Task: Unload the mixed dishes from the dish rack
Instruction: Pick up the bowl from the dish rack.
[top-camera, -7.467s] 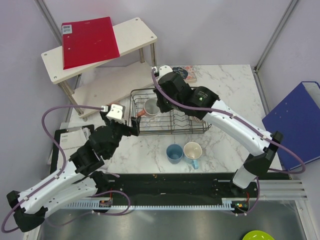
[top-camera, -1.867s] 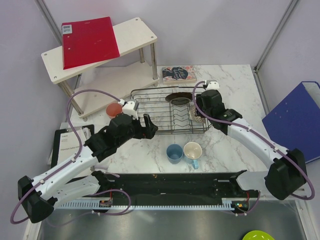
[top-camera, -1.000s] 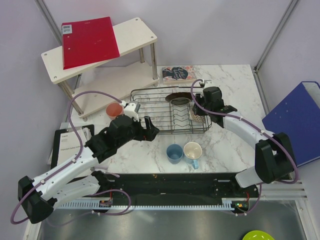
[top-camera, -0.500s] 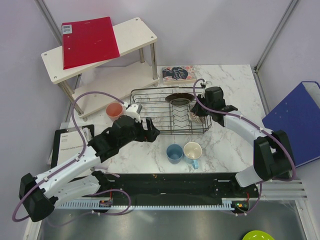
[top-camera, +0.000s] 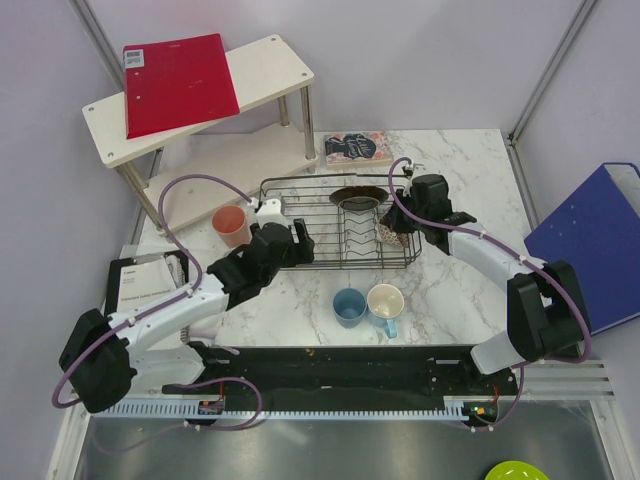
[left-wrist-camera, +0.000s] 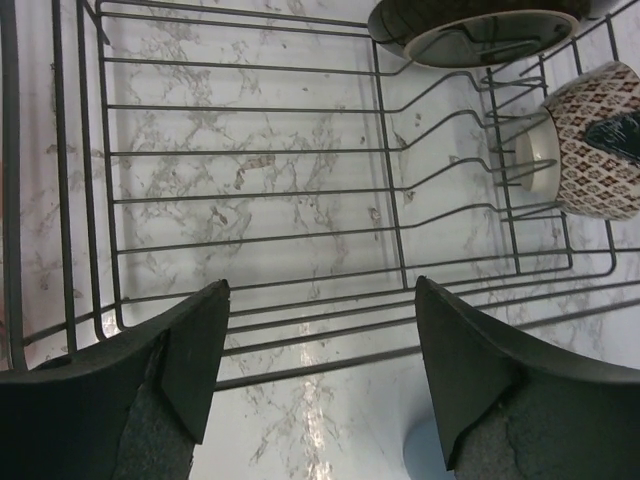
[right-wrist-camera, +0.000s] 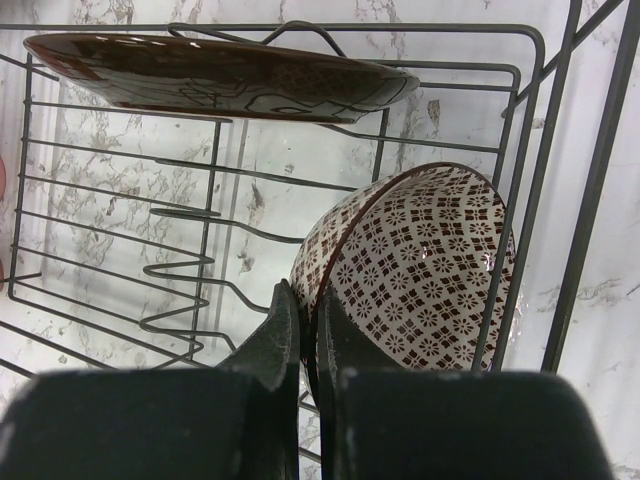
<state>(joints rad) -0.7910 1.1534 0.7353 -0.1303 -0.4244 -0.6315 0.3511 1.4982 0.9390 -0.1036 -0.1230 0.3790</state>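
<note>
1. The dish rack (top-camera: 350, 266) on your worktop (top-camera: 450, 290) holds a dark red-brown plate (top-camera: 358, 193) and a red-speckled bowl (right-wrist-camera: 420, 260).
2. Your right hand (right-wrist-camera: 305, 300) clenches the bowl's rim.
3. Your left hand (left-wrist-camera: 320, 290) hangs released over the rack's left end.

Red-patterned white bowl (right-wrist-camera: 420, 270), dark-brown plate (right-wrist-camera: 220, 75)

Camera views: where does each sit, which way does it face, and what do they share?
Top external: above and behind the bases, looking down on the marble table and dark wire dish rack; both arms, left gripper and right gripper show.
Left wrist: at the rack's near left corner, looking across bare wires; its open fingers frame the bottom.
Right wrist: inside the rack, facing the red-patterned white ceramic bowl, fingers pinched on its rim.
Shared: both wrist views show that bowl and the dark red-brown plate.
</note>
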